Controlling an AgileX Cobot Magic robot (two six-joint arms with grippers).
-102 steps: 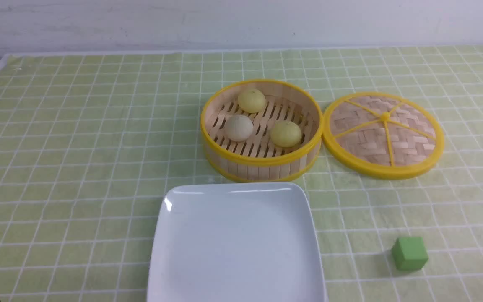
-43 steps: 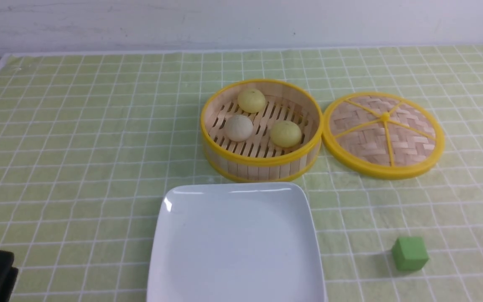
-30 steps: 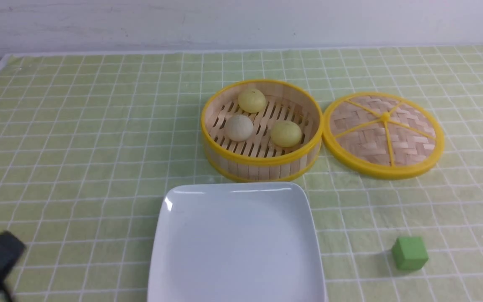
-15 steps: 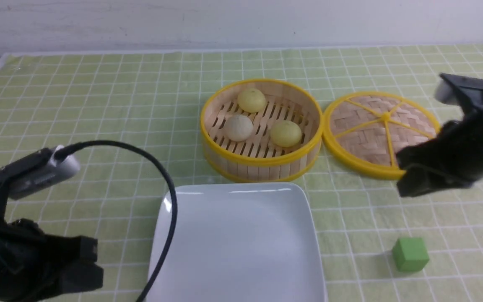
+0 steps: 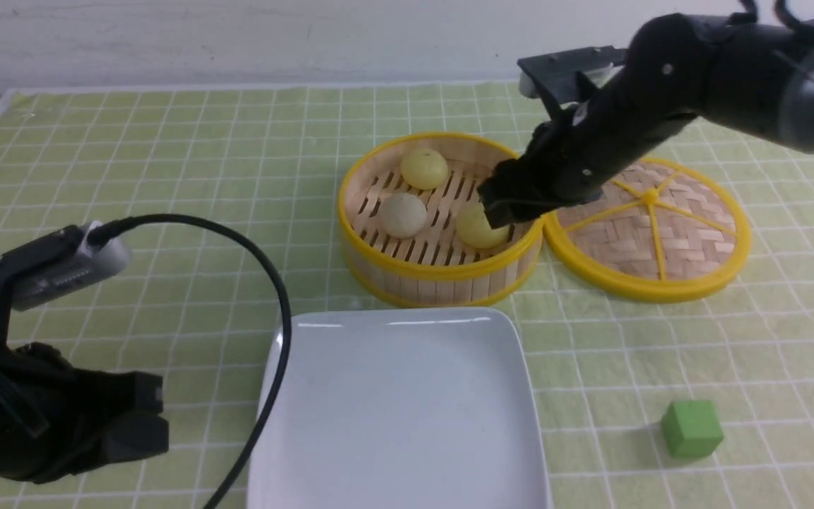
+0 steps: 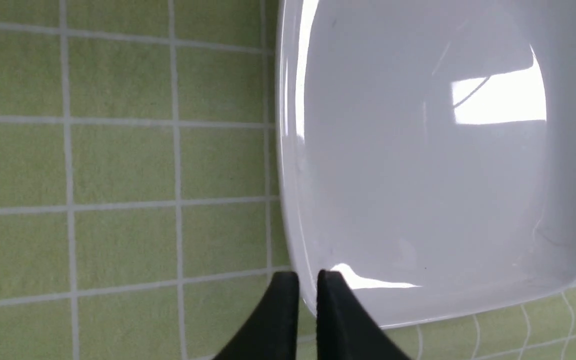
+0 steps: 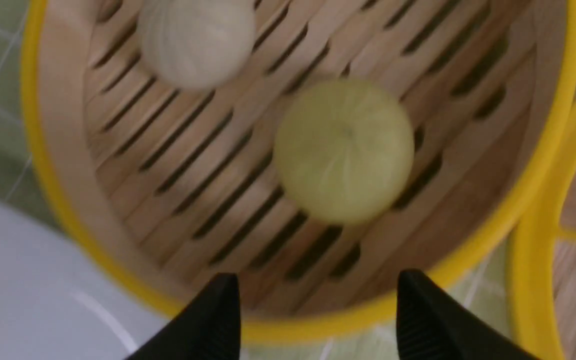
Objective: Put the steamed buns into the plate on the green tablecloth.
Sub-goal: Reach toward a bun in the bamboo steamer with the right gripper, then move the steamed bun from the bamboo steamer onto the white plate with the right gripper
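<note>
Inside the round yellow-rimmed bamboo steamer (image 5: 442, 272) on the light green gridded tablecloth (image 5: 131, 177) lie all three smooth round steamed buns (image 5: 402, 215), two pale yellow and one greyish-white. The right gripper (image 7: 313, 295) hovers over the nearer pale yellow bun (image 7: 343, 150) with its jaws wide apart. A finger could catch the steamer's rim, or nudge the bun so that it rolls clear. The left gripper (image 6: 308, 285), fingers together, sits at the edge of the glossy white square plate (image 6: 418, 150), which holds no bun yet. No writing can be read anywhere

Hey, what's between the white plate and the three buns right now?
Only the bamboo steamer, its near wall and yellow rim. The buns sit inside it, and the plate lies just in front of it. The front view shows this best.
</note>
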